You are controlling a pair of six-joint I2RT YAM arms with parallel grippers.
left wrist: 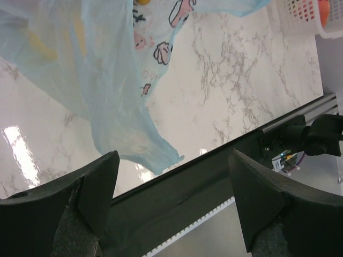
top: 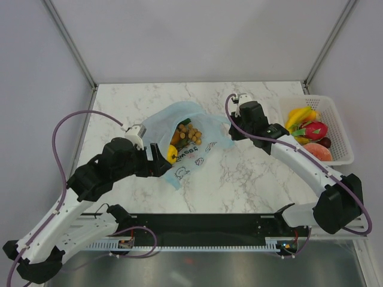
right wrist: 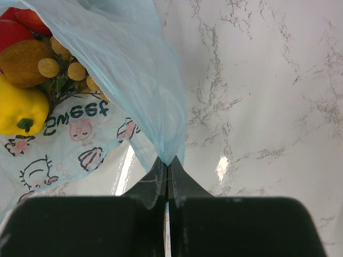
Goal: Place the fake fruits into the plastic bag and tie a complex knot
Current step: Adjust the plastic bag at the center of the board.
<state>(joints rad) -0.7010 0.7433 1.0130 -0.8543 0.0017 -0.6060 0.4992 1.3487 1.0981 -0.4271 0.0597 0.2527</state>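
Note:
The plastic bag (top: 192, 122) lies open in the middle of the table, light blue with pink doodles. Inside it are fake fruits: a tan round cluster (top: 190, 133) and a yellow piece (top: 172, 155). My right gripper (top: 233, 128) is shut on a bunched edge of the bag (right wrist: 134, 69), and its tips (right wrist: 168, 160) pinch the film. In the right wrist view the yellow fruit (right wrist: 21, 110), a brown one (right wrist: 24, 61) and the cluster (right wrist: 69, 64) show in the bag's mouth. My left gripper (top: 163, 158) stands open at the bag's near-left side. Nothing is between its fingers (left wrist: 172, 160). The bag (left wrist: 107, 80) hangs beyond them.
A white mesh basket (top: 341, 128) at the right edge holds bananas (top: 299, 115), a dragon fruit (top: 314, 128), a dark ball (top: 325, 142) and an orange-red slice (top: 321, 152). The black rail (top: 203, 230) runs along the table's near edge.

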